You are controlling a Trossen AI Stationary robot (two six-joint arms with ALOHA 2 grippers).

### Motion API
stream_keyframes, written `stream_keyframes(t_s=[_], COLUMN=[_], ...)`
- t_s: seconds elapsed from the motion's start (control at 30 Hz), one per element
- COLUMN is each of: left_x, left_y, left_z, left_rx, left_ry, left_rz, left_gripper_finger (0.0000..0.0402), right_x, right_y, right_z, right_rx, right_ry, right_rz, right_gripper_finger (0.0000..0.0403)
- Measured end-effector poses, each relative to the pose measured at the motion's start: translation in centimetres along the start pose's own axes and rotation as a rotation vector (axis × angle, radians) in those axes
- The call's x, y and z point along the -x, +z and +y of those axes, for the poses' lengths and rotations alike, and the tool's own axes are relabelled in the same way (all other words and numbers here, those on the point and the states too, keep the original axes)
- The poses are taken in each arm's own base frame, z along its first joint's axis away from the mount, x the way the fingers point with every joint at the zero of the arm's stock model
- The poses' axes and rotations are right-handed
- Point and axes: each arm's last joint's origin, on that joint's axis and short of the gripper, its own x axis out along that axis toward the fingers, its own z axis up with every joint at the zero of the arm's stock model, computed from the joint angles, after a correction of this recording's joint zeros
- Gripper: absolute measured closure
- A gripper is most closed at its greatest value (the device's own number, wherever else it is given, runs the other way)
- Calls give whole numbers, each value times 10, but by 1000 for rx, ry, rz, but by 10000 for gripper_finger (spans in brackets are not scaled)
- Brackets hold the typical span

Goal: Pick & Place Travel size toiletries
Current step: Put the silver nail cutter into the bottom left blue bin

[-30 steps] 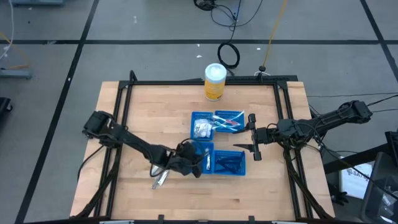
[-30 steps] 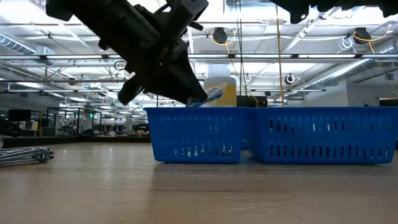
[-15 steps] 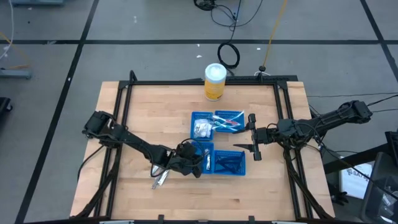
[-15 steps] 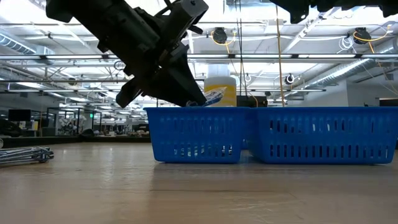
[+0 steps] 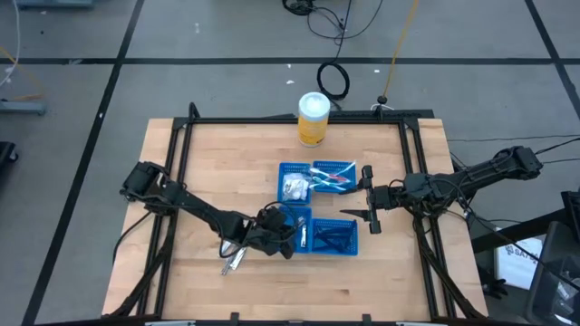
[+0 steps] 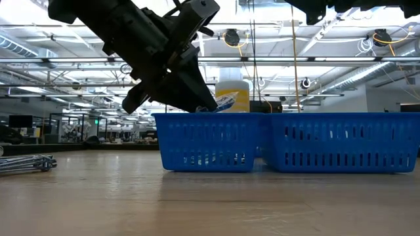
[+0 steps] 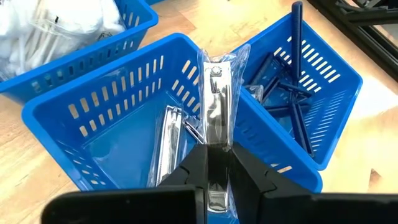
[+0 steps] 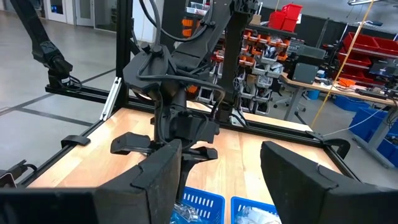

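Note:
My left gripper (image 7: 215, 177) is shut on a clear packet (image 7: 216, 106) with a silvery item inside, held over the near left blue tray (image 5: 295, 217). The low view shows the packet's free end (image 6: 226, 101) just above that tray's rim. A second such packet (image 7: 165, 146) lies in the tray. Dark blue sticks (image 7: 291, 102) fill the near right tray (image 5: 336, 237). Silvery pieces (image 5: 233, 262) lie on the wood left of the trays. My right gripper (image 8: 221, 177) waits open, level, at the table's right side. My left gripper pinches the packet's near end (image 7: 216, 163) between its two fingers. The fingers slant down from the table's left, and the packet runs on along them. The packet sticks out ahead of the fingertips, lifted above the tray's rim.
Two more blue trays stand behind, one with white packets (image 5: 292, 186) and one with thin brushes (image 5: 334, 174). A tall yellow canister with a white lid (image 5: 313, 119) stands at the far edge. A black frame (image 5: 181, 136) runs round the tabletop.

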Motion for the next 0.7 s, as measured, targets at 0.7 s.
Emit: stream_keyframes(t_s=[0.7], left_x=[0], left_y=[-1], left_z=[0], left_rx=[8], left_ry=[-13], left_rz=[19], left_gripper_finger=[364], right_x=[0], right_y=[0], right_z=[0], right_rx=[1], right_ry=[1], right_rz=[4], right_gripper_finger=[195])
